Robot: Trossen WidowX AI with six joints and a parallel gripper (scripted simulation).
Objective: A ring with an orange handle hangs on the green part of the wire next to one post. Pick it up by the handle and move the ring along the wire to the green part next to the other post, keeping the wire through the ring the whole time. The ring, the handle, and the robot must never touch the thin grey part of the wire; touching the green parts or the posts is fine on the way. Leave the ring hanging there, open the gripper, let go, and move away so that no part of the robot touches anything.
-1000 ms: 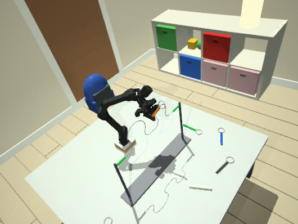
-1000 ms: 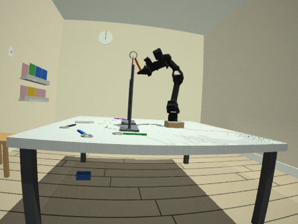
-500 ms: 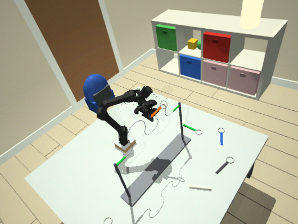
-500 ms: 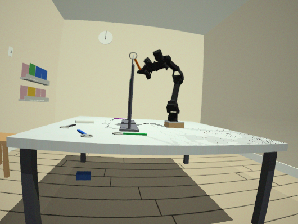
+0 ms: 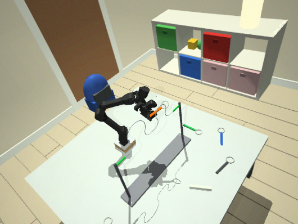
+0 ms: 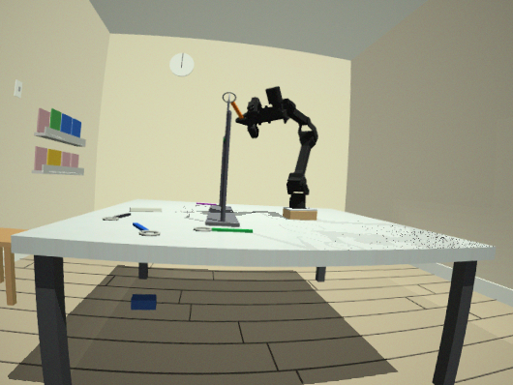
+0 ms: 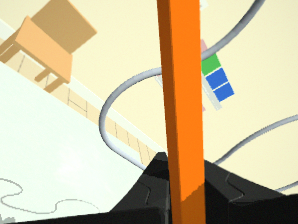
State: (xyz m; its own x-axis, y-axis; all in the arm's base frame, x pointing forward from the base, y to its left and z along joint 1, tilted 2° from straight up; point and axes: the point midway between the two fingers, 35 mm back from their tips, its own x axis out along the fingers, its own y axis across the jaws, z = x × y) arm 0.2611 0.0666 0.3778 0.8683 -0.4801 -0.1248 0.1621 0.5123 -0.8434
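A ring (image 5: 165,104) (image 6: 229,97) hangs around the grey wire (image 5: 145,130) (image 7: 102,117) near the far post (image 5: 181,121), its orange handle (image 5: 156,111) (image 6: 237,109) (image 7: 185,100) clamped in the claw (image 5: 150,116) (image 6: 240,120) (image 7: 171,159) of a black robot arm (image 5: 113,125) (image 6: 303,157). Whether the ring touches the wire cannot be told. The ring sits between the green wire parts, well apart from the near post (image 5: 122,180) and closer to the green part (image 5: 176,108) beside the far post. Both posts rise from a long grey base (image 5: 166,160) (image 6: 222,219) on a white table (image 5: 93,140) (image 6: 271,244). To the right on the tabletop lie a green-handled ring (image 5: 189,128) (image 6: 232,230), a blue-handled ring (image 5: 221,138) (image 6: 140,226), a dark-handled ring (image 5: 222,167) (image 6: 123,216) and a pale bar (image 5: 200,187) (image 6: 145,210). Beyond the table, a white shelf unit (image 5: 219,23) lines the wall.
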